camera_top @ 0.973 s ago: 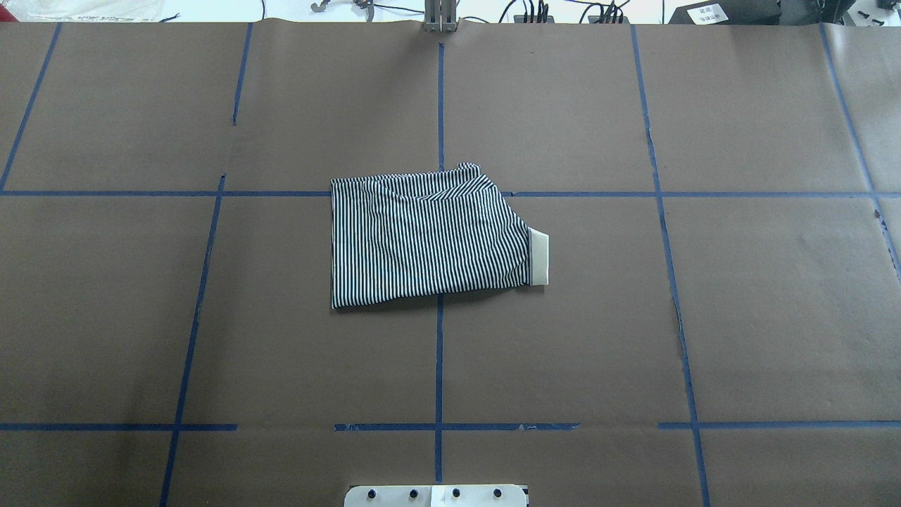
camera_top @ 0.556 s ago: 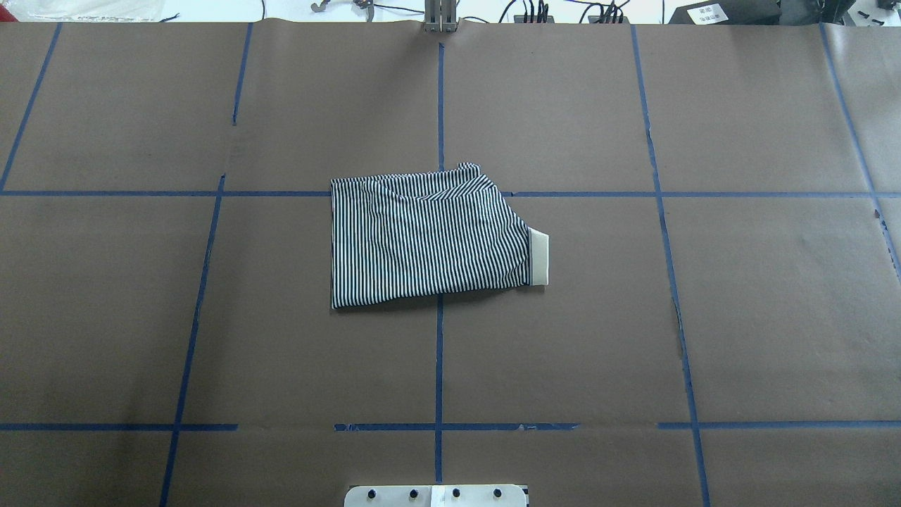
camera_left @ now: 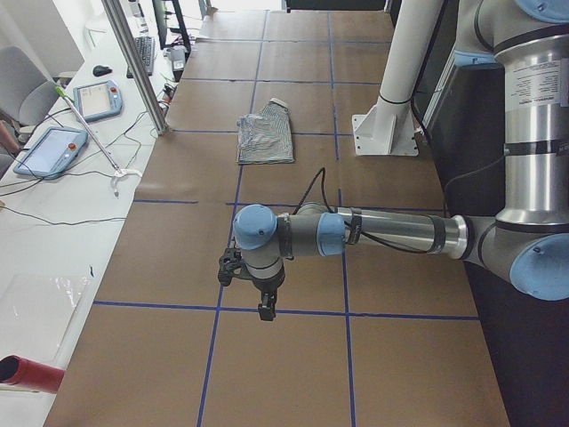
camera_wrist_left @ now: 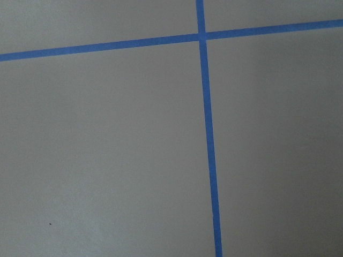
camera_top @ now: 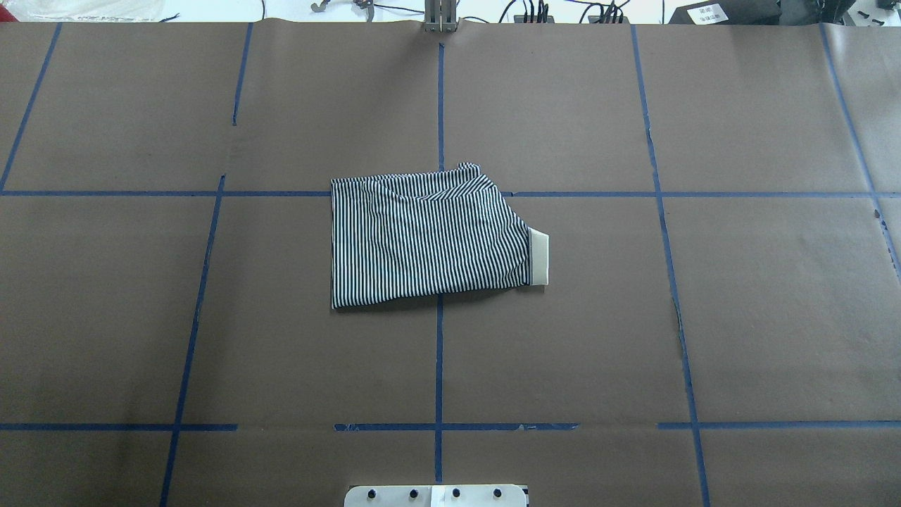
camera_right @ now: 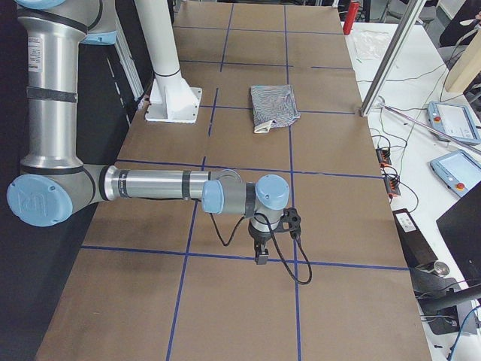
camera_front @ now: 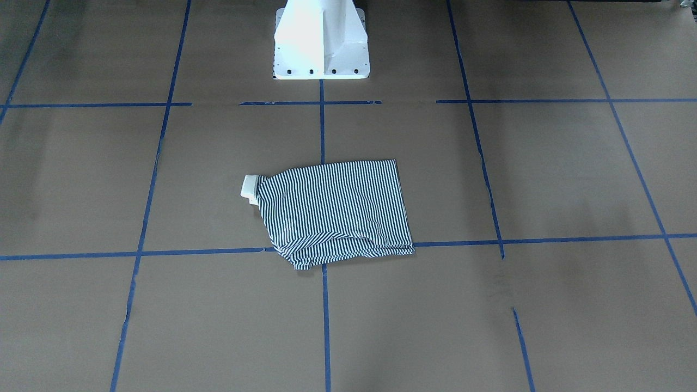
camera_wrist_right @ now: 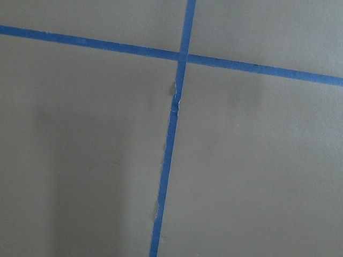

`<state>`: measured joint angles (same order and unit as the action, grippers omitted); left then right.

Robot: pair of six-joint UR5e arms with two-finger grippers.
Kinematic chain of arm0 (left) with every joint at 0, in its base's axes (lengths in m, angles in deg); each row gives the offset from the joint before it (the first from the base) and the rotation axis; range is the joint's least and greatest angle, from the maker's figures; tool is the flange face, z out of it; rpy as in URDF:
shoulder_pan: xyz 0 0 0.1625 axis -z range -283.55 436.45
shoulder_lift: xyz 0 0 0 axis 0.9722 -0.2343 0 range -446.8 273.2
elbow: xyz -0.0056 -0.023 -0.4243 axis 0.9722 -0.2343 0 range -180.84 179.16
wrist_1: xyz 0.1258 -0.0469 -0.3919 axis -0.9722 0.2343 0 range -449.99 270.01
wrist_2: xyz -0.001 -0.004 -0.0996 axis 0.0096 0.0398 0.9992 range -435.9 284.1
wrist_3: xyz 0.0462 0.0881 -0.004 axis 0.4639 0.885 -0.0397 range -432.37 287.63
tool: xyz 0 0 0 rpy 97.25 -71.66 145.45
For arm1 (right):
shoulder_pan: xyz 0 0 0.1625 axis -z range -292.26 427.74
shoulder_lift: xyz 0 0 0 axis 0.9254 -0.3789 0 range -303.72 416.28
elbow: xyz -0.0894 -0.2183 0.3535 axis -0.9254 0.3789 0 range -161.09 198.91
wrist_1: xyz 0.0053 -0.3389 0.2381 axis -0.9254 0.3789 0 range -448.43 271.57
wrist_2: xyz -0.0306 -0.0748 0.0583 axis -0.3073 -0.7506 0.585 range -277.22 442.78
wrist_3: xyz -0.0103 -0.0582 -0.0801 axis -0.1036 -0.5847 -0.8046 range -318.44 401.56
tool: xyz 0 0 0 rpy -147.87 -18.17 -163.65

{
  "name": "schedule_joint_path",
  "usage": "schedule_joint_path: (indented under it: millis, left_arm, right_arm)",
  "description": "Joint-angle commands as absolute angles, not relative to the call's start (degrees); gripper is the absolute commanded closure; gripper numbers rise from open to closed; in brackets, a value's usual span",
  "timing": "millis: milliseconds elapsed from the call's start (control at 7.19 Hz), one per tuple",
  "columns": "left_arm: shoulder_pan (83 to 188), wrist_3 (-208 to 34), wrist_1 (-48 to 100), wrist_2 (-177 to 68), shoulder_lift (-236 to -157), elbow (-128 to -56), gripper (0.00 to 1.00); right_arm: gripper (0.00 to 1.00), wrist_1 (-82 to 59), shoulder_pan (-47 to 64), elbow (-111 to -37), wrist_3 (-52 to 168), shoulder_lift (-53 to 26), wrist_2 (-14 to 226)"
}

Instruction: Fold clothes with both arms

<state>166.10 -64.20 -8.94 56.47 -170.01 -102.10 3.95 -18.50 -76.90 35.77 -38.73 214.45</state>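
The table, covered in brown paper and marked off by a grid of blue tape lines, is taking up much of every view. The left arm is reaching out level over the table's left end, well apart from the garment, and the right arm is mirroring that pose over the table's right end. The white pedestal base is standing at the robot's edge of the table, on the centre tape line. The striped polo shirt is lying folded into a compact, roughly rectangular bundle at the middle of the table, sitting across the centre tape line where a cross line meets it, with its far edge bunching into a rumpled fold. The left gripper is pointing straight down well above the paper, as is the right gripper; each is showing only in a side view, so whether its claw is released or clenched cannot be told. Both wrist cameras are showing only bare paper and a tape crossing. The cream collar is poking out from the bundle's edge toward the robot's right.
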Motion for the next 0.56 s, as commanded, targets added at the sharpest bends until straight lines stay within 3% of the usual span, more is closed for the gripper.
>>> schedule_joint_path:
  millis: [0,417]
  left_arm:
    - [166.1,-64.2,-9.0,56.4,-170.5,-102.5,0.0]
    - [166.0,-64.1,-9.0,56.3,-170.9,-102.6,0.0]
  right_arm:
    - [0.0,3.9,-18.5,-76.8,36.0,-38.7,214.4]
    - [0.0,3.9,-18.5,-77.0,36.1,-38.7,214.7]
